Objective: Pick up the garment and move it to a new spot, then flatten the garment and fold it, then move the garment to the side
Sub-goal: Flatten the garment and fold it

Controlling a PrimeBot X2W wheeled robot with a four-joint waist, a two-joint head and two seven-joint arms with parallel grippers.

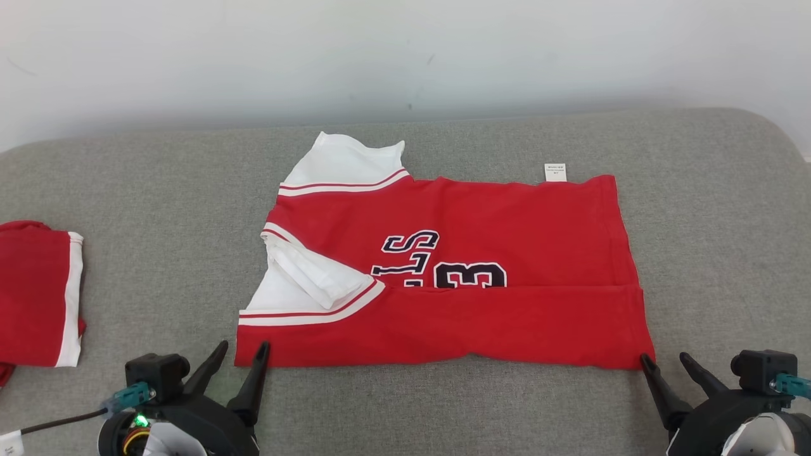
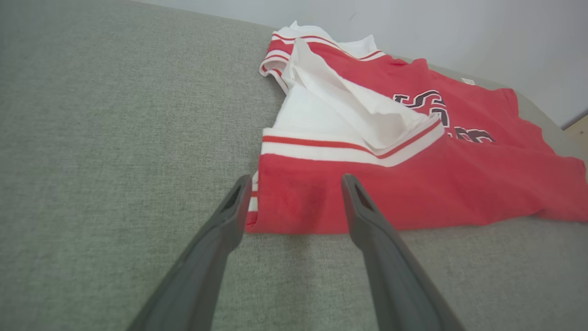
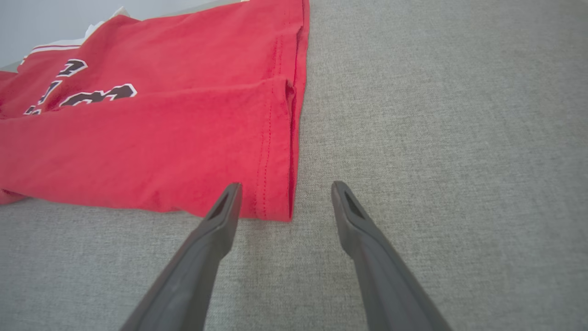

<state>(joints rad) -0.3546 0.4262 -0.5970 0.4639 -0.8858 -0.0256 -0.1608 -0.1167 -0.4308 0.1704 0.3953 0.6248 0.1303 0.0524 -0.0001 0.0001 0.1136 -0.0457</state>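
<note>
Red: 1 central garment (image 1: 507,316), 1 side garment (image 1: 31,297)

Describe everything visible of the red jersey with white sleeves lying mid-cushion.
The red jersey lies flat on the grey fabric cushion, white red-striped sleeves toward the robot's left, near edge folded over, half hiding black lettering. A white tag shows at its far edge. The open left gripper and right gripper sit at its near corners.

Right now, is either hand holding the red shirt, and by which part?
Nothing is held. The left hand and the right hand are both open, each at a near corner of the shirt.
</note>
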